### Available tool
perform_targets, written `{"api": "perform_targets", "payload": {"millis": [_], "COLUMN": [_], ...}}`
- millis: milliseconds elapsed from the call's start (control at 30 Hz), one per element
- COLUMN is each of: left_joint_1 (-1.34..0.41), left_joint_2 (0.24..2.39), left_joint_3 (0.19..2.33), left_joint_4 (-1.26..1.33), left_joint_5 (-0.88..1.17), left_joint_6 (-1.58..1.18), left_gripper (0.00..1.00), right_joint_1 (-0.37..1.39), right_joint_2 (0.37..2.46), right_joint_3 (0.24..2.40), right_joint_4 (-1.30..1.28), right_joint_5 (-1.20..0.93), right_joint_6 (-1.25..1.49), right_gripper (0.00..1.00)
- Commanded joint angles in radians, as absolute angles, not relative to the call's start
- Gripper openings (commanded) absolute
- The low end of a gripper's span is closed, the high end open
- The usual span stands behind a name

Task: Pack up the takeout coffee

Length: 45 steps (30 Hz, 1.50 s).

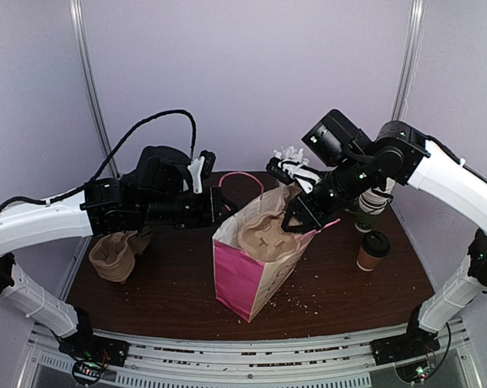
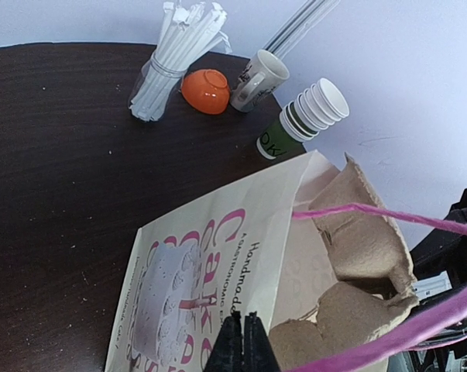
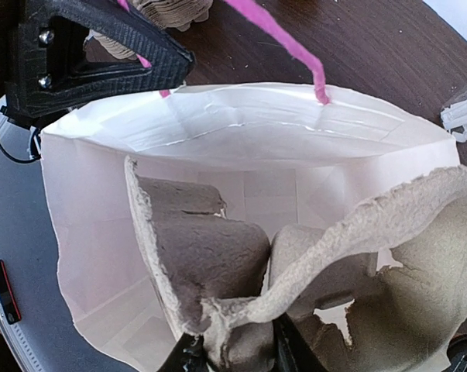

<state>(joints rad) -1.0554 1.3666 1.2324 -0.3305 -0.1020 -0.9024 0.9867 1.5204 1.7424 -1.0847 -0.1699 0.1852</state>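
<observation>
The takeout coffee (image 1: pixel 373 250), a brown cup with a black lid, stands on the table right of the pink-and-white paper bag (image 1: pixel 247 275), held by nothing. A brown pulp cup carrier (image 1: pixel 267 233) sits tilted in the bag's open mouth. My right gripper (image 1: pixel 295 217) holds the carrier's edge (image 3: pixel 295 294), its fingertips (image 3: pixel 185 355) gripping it from below in the right wrist view. My left gripper (image 1: pixel 223 212) is shut on the bag's rim (image 2: pixel 295 178) and holds the bag (image 2: pixel 194 271) open. The coffee is out of the left wrist view.
A stack of spare pulp carriers (image 1: pixel 114 257) lies at the left. Behind the bag are a bundle of white straws (image 2: pixel 175 58), an orange bowl (image 2: pixel 205 91), a beige mug (image 2: pixel 258 80) and a stack of white-and-green cups (image 2: pixel 307 116). A pink handle (image 2: pixel 388 217) crosses the bag's mouth.
</observation>
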Motion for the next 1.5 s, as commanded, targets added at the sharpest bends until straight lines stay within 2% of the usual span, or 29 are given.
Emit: {"api": "perform_targets", "payload": {"millis": [0,767,1133,1467], "left_joint_1": [-1.051,-1.051,-1.051,-1.051], "left_joint_2": [1.352,1.325,1.327,1.317], "left_joint_3": [1.241,1.227,1.210,1.201], "left_joint_4": [-0.328,-0.330,-0.321,-0.316], "left_joint_5": [-0.123,-0.160,-0.130,-0.132], "left_joint_6": [-0.882,-0.877,-0.881,-0.888], "left_gripper": [0.00,0.00,0.00,0.00], "right_joint_1": [1.007,1.025,1.070,1.071], "right_joint_2": [1.516,1.593,1.644,1.673], "right_joint_3": [1.731,1.694,1.864,1.762], "right_joint_4": [-1.101,-1.042,-1.066,-1.043], "right_joint_5": [-0.206,-0.262,-0.283,-0.245], "right_joint_6": [0.181,0.198,0.199,0.184], "right_gripper": [0.26,0.26,0.26,0.26]}}
